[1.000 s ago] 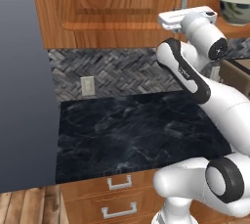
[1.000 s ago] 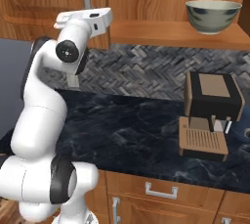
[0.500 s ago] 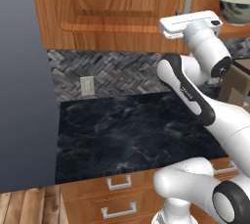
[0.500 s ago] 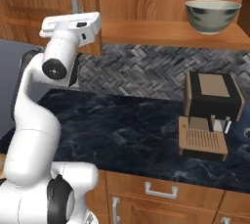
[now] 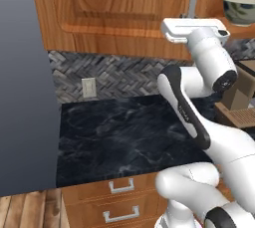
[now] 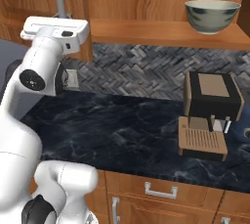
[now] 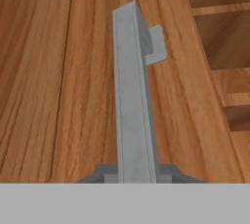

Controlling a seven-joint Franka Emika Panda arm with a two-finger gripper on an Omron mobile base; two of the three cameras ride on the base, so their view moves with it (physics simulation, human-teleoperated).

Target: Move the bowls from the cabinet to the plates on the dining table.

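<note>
Bowl (image 6: 212, 15) sits on the open wooden shelf (image 6: 166, 33) of the cabinet, up right of the arm, above the coffee machine (image 6: 211, 115) on the dark desk (image 6: 127, 135). In the left base view the same bowl (image 5: 240, 10) shows at the top right edge. Hand is raised to the cabinet door (image 5: 124, 8), right at its grey bar handle (image 7: 132, 105); the handle runs straight up between the fingers (image 7: 105, 173) in the hand view, so they look pinched on the handle, narrow gap, tips barely visible. Likely reason: the door has to swing as a separate job; the bowl on the open shelf can be reached without that. No plates or dining table here, so the carrying part hasn't begun. Bowl is well apart from the hand.
</note>
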